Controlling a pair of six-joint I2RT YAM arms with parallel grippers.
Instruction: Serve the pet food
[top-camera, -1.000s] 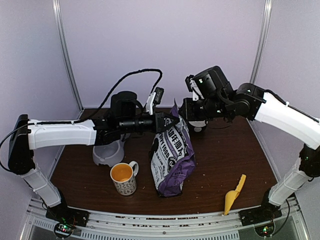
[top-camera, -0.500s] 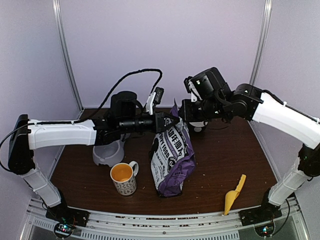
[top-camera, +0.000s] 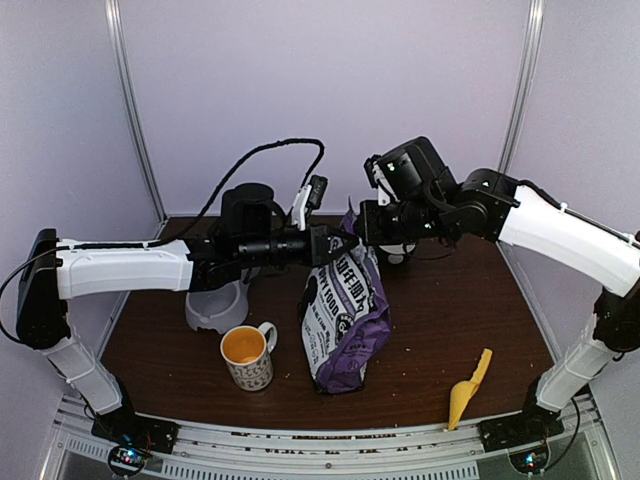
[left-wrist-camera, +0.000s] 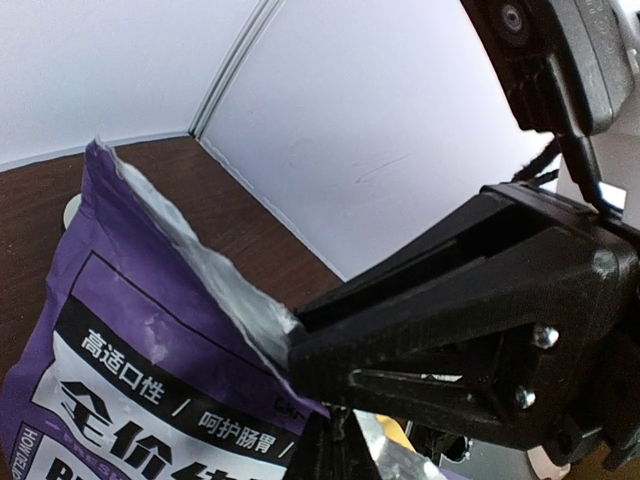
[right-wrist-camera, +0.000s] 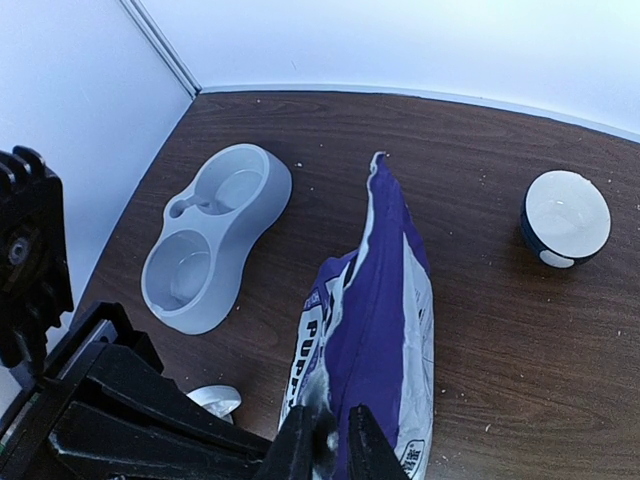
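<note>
Ref pt = mug (top-camera: 246, 357): patterned, orange inside, upright on brown table (top-camera: 450, 300). I note a grey twin-well feeder (right-wrist-camera: 215, 235) just behind-left of mug. Yellow scoop (top-camera: 468, 390) lies well right of mug, nr front edge. Small dark bowl w/ white inside (right-wrist-camera: 566, 215) sits far behind-right of mug.

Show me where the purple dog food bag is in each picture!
Top view: purple bag stands in the middle of the brown table.
Left wrist: lower left, its top edge pinched by black fingers.
Right wrist: bottom middle, seen from above.
Shared landmark: that brown table, in all three.
</note>
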